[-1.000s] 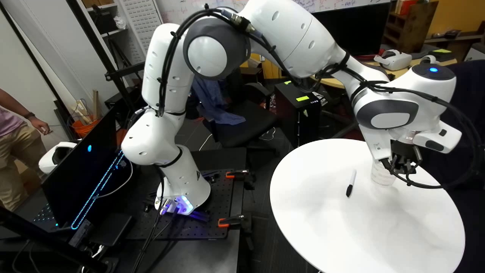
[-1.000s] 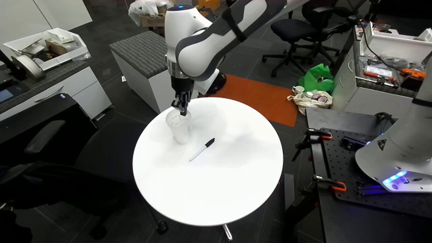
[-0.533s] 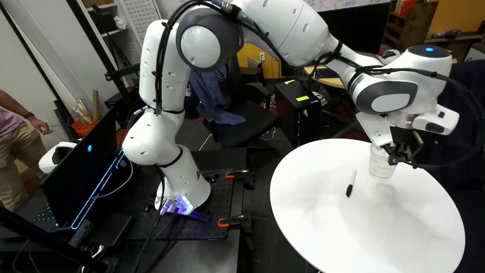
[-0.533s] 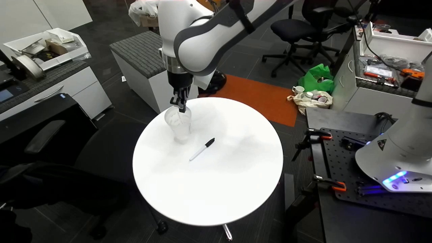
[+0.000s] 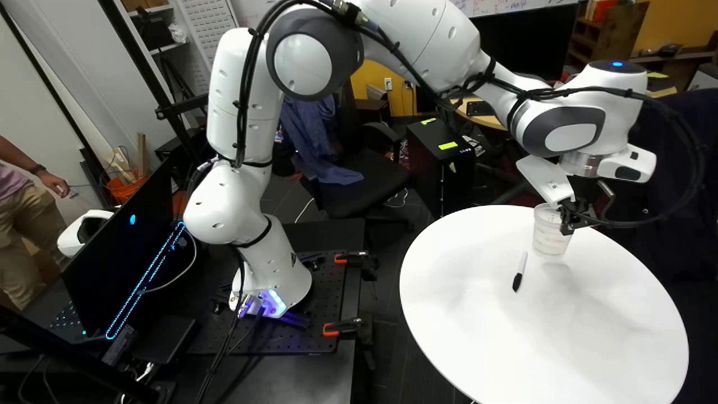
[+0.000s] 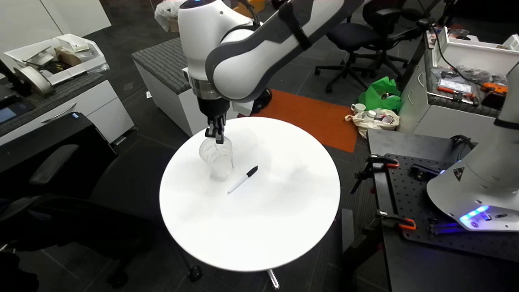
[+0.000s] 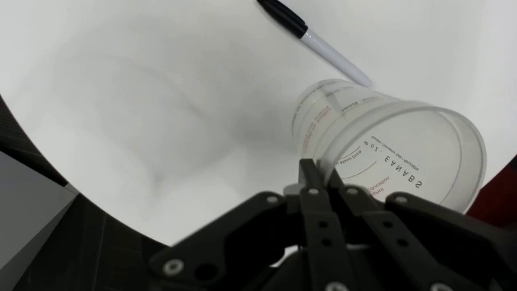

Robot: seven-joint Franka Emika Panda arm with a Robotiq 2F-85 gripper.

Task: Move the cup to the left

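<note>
Wrist view: the gripper (image 7: 324,171) is clamped across the wall of the clear cup (image 7: 343,106), one finger inside the rim and one outside. In both exterior views the cup is over the round white table (image 6: 251,231), mouth up and close to upright. Contact between cup base and table cannot be confirmed; the translucent wall blends into the white surface. Task status, by judgement: grasp complete; carry to the left in hand or about to start; set-down, release and withdrawal outstanding. The task sentence fixes no end point, so the share of travel completed cannot be determined. View differences: only the wrist view resolves the pinch and the printing inside the cup. In an exterior view, a narrow gap shows between the cup and the marker (image 6: 243,179), and the whole table outline is visible; in the wrist view the plain end of the marker meets the cup outline, so clearance cannot be read, and the table is cropped. In an exterior view, most of the robot arm (image 5: 449,50) shows and a person (image 5: 25,241) appears at the edge of the frame; no other view includes the person.
</note>
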